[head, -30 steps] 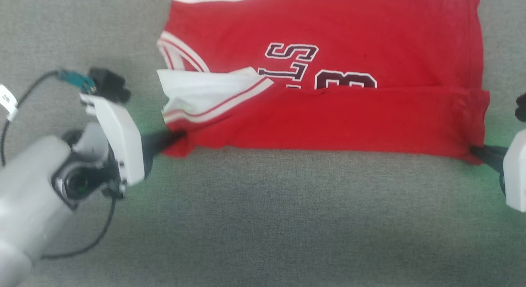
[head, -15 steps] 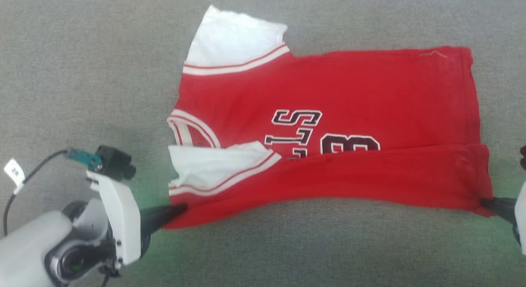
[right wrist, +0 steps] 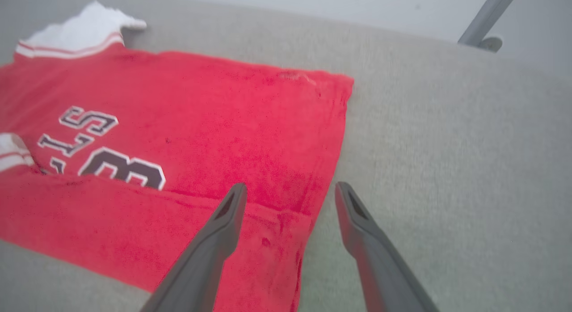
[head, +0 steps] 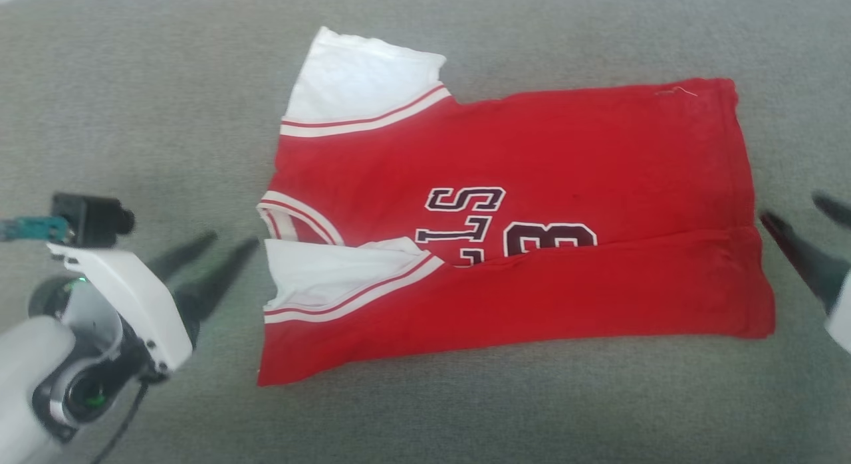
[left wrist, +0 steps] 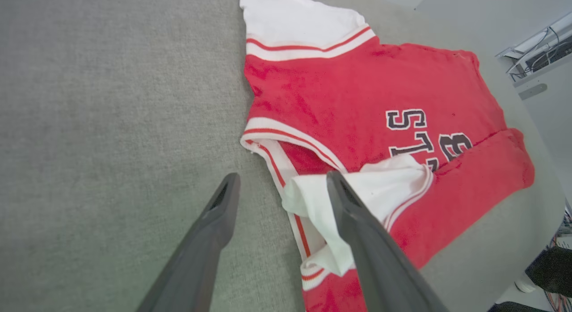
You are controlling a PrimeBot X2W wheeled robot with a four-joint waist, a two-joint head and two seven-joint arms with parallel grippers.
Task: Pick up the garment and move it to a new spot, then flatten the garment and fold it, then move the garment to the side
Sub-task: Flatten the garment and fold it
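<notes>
The garment (head: 505, 251) has been released at both near corners and is laid flat on the grey bench (head: 425, 417), its near strip folded over the print (head: 465, 215). The left gripper (head: 234, 238) and right gripper (head: 791, 206) are held just beside it, jaws apart.
</notes>
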